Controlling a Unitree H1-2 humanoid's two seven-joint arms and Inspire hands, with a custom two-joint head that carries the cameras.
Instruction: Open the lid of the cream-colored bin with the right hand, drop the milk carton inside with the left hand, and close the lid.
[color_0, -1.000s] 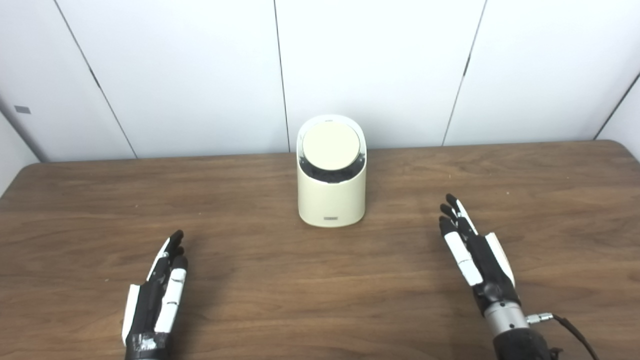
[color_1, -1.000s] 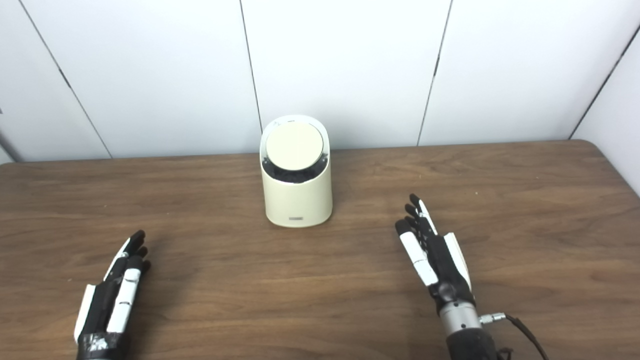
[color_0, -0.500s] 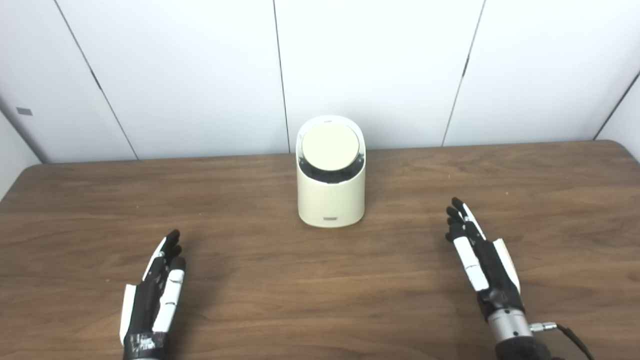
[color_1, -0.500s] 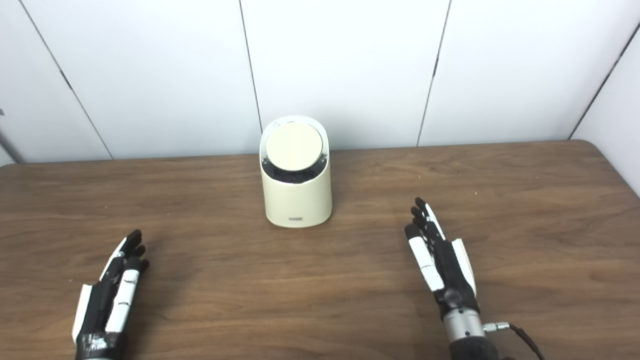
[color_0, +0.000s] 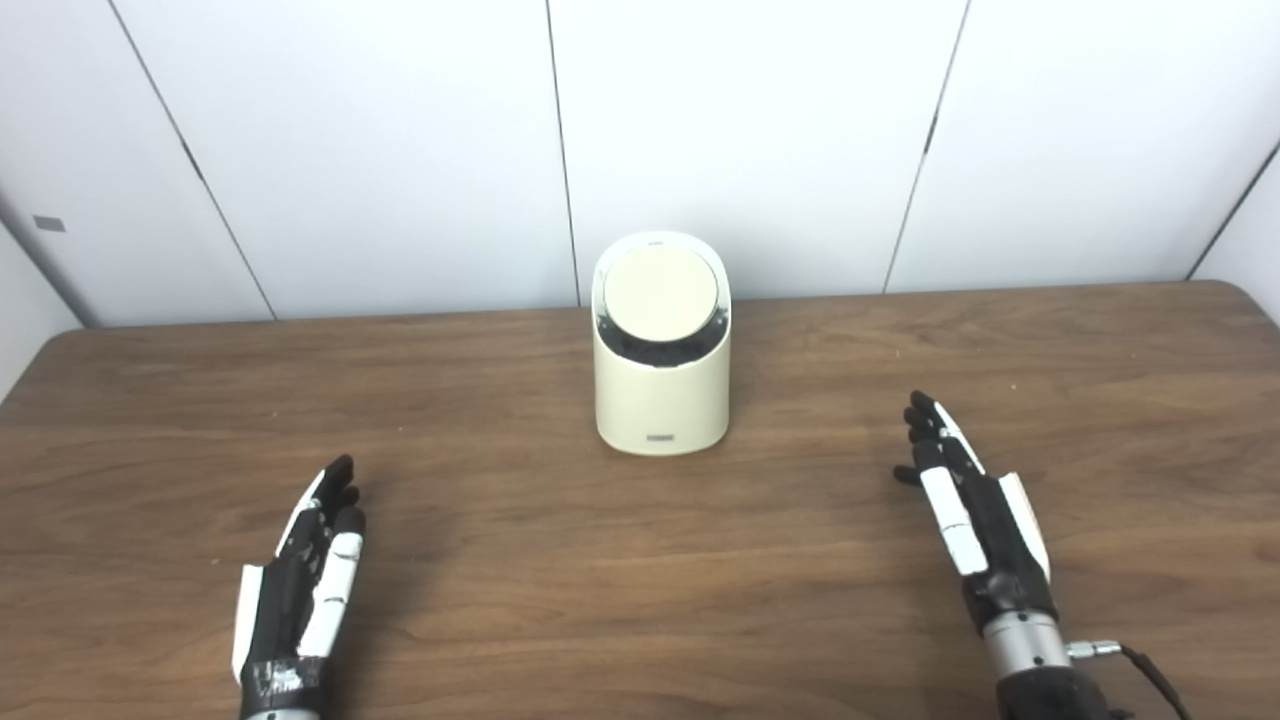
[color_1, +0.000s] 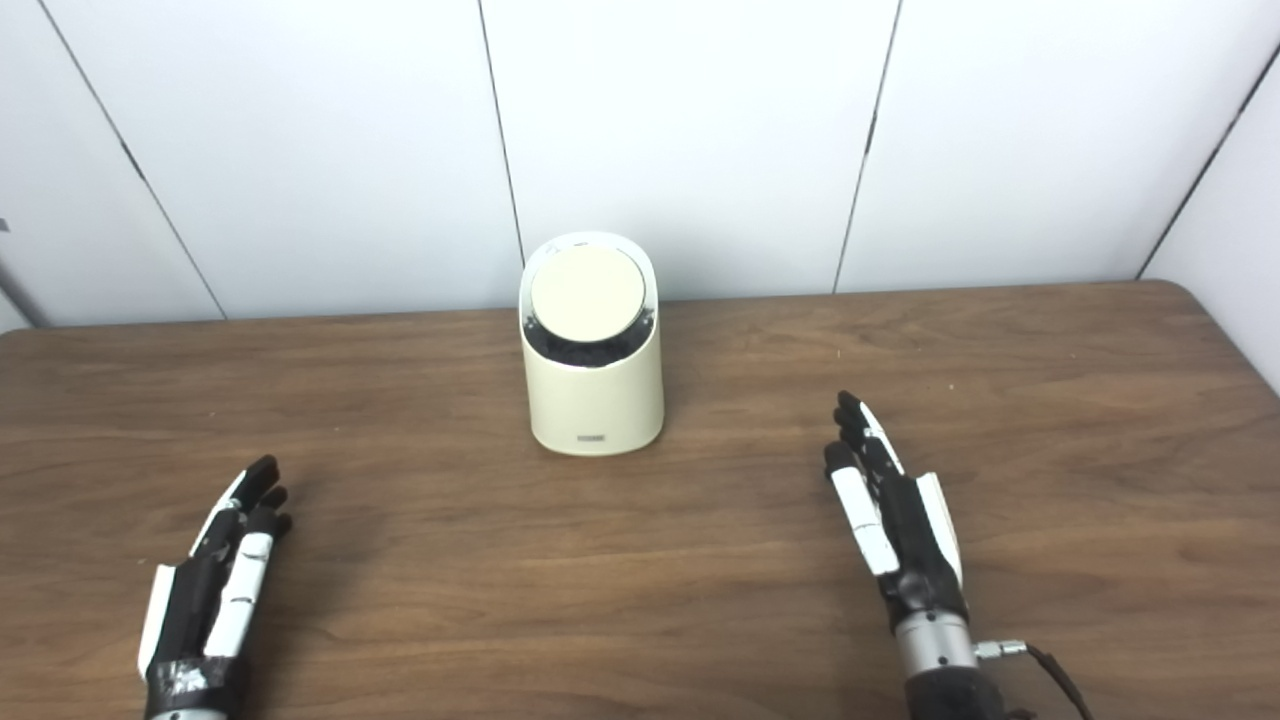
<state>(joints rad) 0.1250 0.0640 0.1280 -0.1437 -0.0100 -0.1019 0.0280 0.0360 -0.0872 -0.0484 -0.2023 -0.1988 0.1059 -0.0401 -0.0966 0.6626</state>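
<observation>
The cream-colored bin (color_0: 661, 385) stands upright at the middle of the wooden table, near its far edge. Its round lid (color_0: 660, 292) lies shut, tilted toward me, above a dark gap. My left hand (color_0: 300, 585) hovers low at the front left, open, fingers stretched forward and holding nothing. My right hand (color_0: 972, 520) is at the front right, also open and flat, well to the right of the bin. No milk carton shows in either view.
The brown table (color_0: 520, 560) spans the whole width, with a rounded far-right corner (color_1: 1190, 290). White wall panels (color_0: 740, 130) rise just behind the bin. A cable (color_0: 1140, 665) trails from the right wrist.
Both hands have moved slightly outward. The bin and its lid have not moved.
</observation>
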